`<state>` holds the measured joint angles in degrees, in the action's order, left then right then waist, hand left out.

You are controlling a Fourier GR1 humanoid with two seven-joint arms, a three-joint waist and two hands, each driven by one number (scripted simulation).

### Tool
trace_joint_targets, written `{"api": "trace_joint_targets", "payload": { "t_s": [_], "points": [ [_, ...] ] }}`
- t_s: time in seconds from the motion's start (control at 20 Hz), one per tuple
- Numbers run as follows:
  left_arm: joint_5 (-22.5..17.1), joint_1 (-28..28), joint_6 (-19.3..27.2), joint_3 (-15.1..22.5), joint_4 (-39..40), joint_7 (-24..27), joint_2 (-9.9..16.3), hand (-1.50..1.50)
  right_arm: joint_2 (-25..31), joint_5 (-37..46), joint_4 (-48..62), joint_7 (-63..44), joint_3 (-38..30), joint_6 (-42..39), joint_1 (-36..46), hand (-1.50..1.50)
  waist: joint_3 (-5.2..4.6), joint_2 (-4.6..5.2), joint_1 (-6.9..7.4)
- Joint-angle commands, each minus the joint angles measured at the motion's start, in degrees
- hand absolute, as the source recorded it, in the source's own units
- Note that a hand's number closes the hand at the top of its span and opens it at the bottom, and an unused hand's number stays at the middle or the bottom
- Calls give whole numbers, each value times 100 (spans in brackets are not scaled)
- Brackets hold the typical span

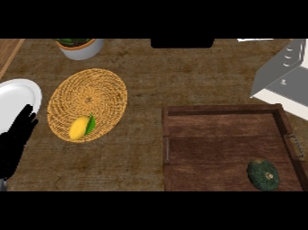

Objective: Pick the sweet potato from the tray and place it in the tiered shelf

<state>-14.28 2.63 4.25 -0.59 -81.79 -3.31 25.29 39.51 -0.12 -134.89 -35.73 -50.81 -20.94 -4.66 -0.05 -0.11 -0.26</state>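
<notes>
A dark brown wooden tray (222, 130) with raised edges and 3 plank-like sections lies flat. On its bare floor, in the near right corner, rests a dark green, rounded, ribbed vegetable (263, 174), close to the tray's right wall. Beyond the tray's far right corner stands a grey-and-white tiered shelf (292, 76).

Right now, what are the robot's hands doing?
Left hand: open, fingers straight, holding nothing, resting at the view's left edge.
Right hand: not in view.

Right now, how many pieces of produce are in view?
2: a yellow fruit on the woven mat, a dark green vegetable in the wooden tray.
</notes>
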Motion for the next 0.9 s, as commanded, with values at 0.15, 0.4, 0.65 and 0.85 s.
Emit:
{"api": "trace_joint_targets", "payload": {
  "t_s": [0.15,0.4,0.65,0.85],
  "points": [
    [76,-299,-151,-119,154,-195,-77,0,1032,594,889,-348,441,-41,751,150,2,23,87],
    [319,-410,-123,-98,282,-132,-208,0,1390,1049,2075,176,828,201,1279,150,2,36,117],
    [353,-405,-324,-232,585,85,-251,0,1646,1694,2859,517,1158,377,1564,150,1,36,98],
    [509,19,-249,-141,200,188,-477,0,1344,2193,3336,914,1701,820,1726,150,4,27,115]
  ]
}}
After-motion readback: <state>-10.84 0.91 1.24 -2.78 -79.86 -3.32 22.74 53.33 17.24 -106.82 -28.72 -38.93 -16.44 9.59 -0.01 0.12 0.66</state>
